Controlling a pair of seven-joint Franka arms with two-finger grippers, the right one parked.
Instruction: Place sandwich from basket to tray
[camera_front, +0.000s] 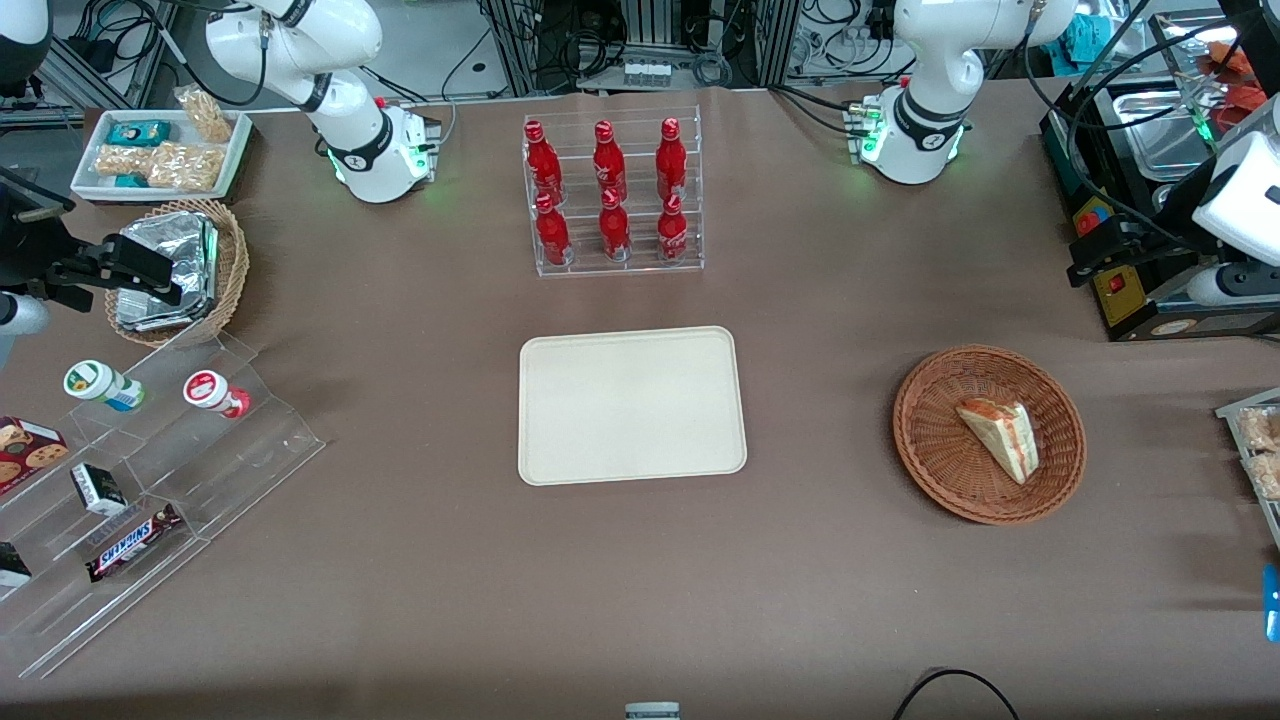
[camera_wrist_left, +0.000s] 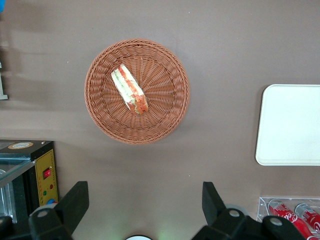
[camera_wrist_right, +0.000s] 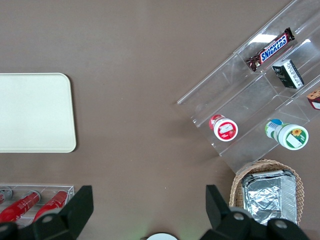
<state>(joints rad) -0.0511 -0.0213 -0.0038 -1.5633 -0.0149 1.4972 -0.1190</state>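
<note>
The fingers (camera_wrist_left: 75, 202) of the gripper (camera_wrist_left: 145, 200) are spread wide and hold nothing, hovering high above the table, well apart from the basket (camera_wrist_left: 170, 120). The sandwich (camera_wrist_left: 130, 90) lies in the basket; the tray (camera_front: 632, 405) is bare. The reach step has yet to begin, I judge: next comes descending over the wedge and aligning with it. In the front view the arm behind the gripper is cut off at the frame's edge.

Arm shell (camera_front: 935, 60): glossy white, rounded segments, with a black band at the joint.
Base (camera_front: 910, 140): white dome with a small dark logo mark; green lights glow at its 9 o'clock edge.
Cables: black leads trail from the base's 9 o'clock side.
Gripper (camera_wrist_left: 145, 207): two black wedge-shaped fingers (camera_wrist_left: 75, 202) set wide apart; round silver screws sit on the dark finger mounts.
</note>
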